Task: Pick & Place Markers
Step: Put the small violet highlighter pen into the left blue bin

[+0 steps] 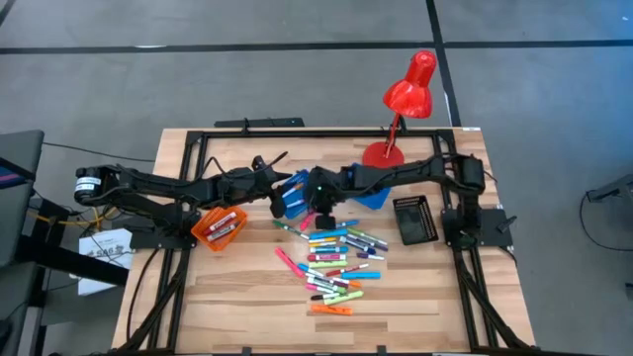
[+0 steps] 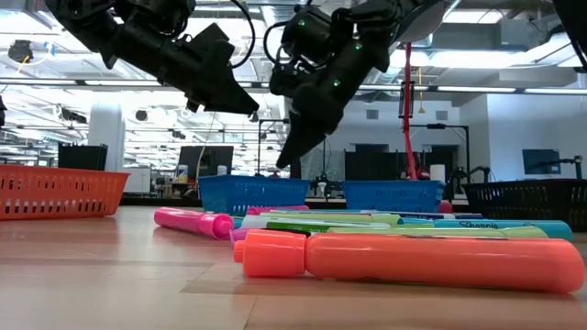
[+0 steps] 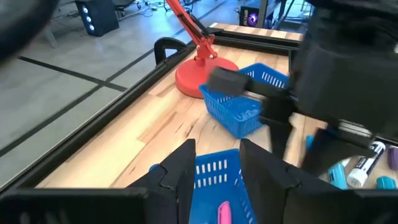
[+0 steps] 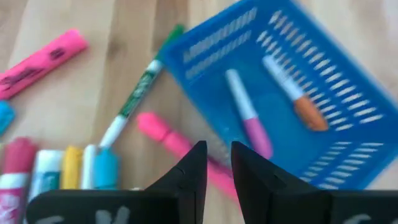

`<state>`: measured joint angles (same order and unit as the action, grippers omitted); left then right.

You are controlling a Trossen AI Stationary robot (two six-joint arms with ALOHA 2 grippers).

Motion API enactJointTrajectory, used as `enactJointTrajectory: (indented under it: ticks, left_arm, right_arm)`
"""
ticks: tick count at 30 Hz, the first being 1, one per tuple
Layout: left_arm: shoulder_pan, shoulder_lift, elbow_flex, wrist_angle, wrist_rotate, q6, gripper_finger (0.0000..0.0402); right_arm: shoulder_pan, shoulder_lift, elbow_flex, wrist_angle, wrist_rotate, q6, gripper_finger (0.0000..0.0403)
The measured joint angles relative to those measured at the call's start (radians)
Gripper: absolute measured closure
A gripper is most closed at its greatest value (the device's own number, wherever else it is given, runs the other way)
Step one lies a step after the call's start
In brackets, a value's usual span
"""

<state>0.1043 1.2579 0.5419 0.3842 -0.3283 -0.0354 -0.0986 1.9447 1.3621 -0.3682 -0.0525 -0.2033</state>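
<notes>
Above the near blue tray (image 4: 292, 99) hangs the right gripper (image 4: 217, 163), its two dark fingers parted by only a narrow gap with nothing between them — an empty hand, as far as the wrist view shows. Just ahead of those fingers, inside the tray, lie a pink-tipped marker (image 4: 247, 115) and an orange-tipped marker (image 4: 292, 93), side by side on the mesh floor; the tray seems to be where sorted pens are meant to end up, which would explain why the gripper sits right over its edge. Beneath and beside the fingers, still on the bare wood, are a pink highlighter (image 4: 171, 142) lying almost under the tips and a green pen (image 4: 137, 96) angled toward the tray's corner.

Close alongside, the left gripper (image 3: 214, 165) hovers over the same blue tray, its fingers set moderately apart and holding nothing. Between them, lower down, a pink marker (image 3: 224, 211) shows in the tray. A second blue tray (image 3: 239, 109) stands farther ahead of it, in front of the red lamp (image 1: 410, 94).

In front of both grippers, toward the table's front edge, the main heap of markers (image 1: 336, 262) spreads loose across the table (image 1: 237, 297) — most of the job looks undone. An orange tray (image 1: 220, 225) holding a few markers sits by the left arm, and a black tray (image 1: 415, 220) by the right; each colour probably has its own bin, though I cannot tell the rule
</notes>
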Motion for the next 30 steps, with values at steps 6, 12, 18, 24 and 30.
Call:
enactJointTrajectory:
  ticks: [6, 12, 18, 24, 30]
  left_arm:
    - [0.0, 0.0, 0.0, 0.0, 0.0, -0.048, 0.028]
    - [-0.001, 0.0, 0.0, 0.0, 0.0, -0.052, 0.028]
    - [-0.001, 0.0, 0.0, 0.0, 0.0, -0.052, 0.028]
    - [-0.001, 0.0, 0.0, -0.001, 0.0, -0.052, 0.028]
    - [-0.001, 0.0, 0.0, -0.001, 0.0, -0.077, 0.028]
  right_arm:
    - [0.056, 0.02, -0.001, -0.006, 0.0, -0.055, 0.0339]
    - [0.085, 0.019, -0.001, 0.03, 0.0, -0.189, 0.0339]
    - [0.092, 0.019, 0.0, 0.092, 0.0, -0.268, 0.0339]
    - [0.09, 0.024, 0.0, 0.09, 0.004, -0.243, 0.0338]
    - [0.099, 0.024, 0.0, 0.077, 0.005, -0.273, 0.0303]
